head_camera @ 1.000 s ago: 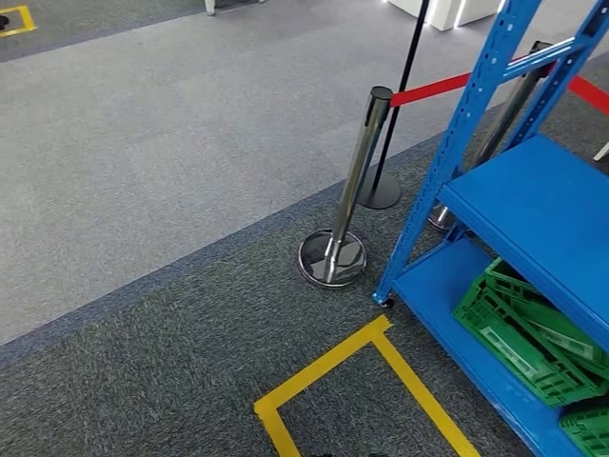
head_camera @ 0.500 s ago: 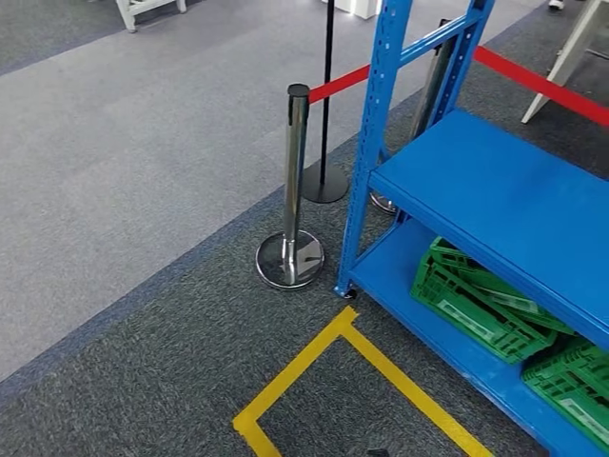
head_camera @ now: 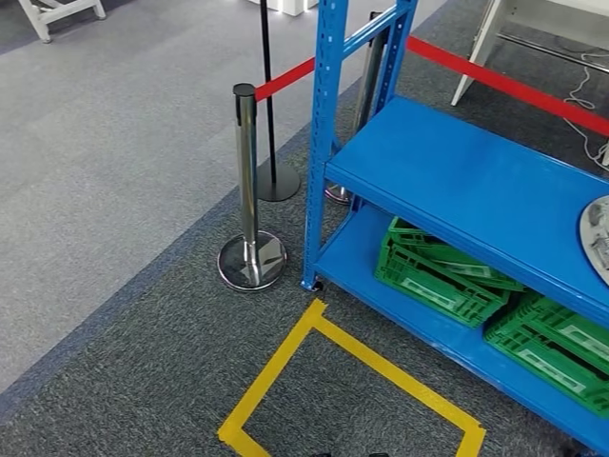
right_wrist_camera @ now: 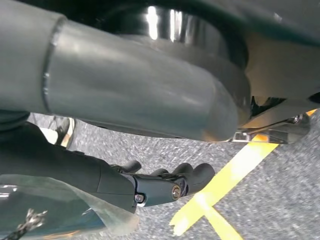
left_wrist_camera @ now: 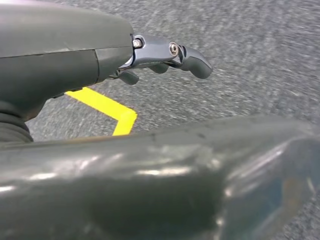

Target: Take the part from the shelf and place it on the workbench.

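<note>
The part (head_camera: pixel 598 235), a round silvery-grey disc cut off by the picture's right edge in the head view, lies flat on the upper deck of the blue shelf (head_camera: pixel 460 186), towards that deck's front right. Under it, on the shelf's lower deck, green plastic crates (head_camera: pixel 438 271) lie tilted against one another, with more green crates (head_camera: pixel 557 343) further right. A yellow tape rectangle (head_camera: pixel 338 367) is marked on the dark grey carpet just in front of the shelf's near left post. Beside that post stands a chrome stanchion (head_camera: pixel 247 205) on a round base, a red belt (head_camera: pixel 284 79) running from its top behind the shelf frame, with a black pole (head_camera: pixel 269 105) on a dark round foot just behind it. The left robot hand (left_wrist_camera: pixel 166 52) hangs over the carpet near a corner of yellow tape, fingers stretched out and holding nothing. The right robot hand (right_wrist_camera: pixel 162 185) likewise hangs above the carpet and tape, fingers loosely curved, nothing in it
</note>
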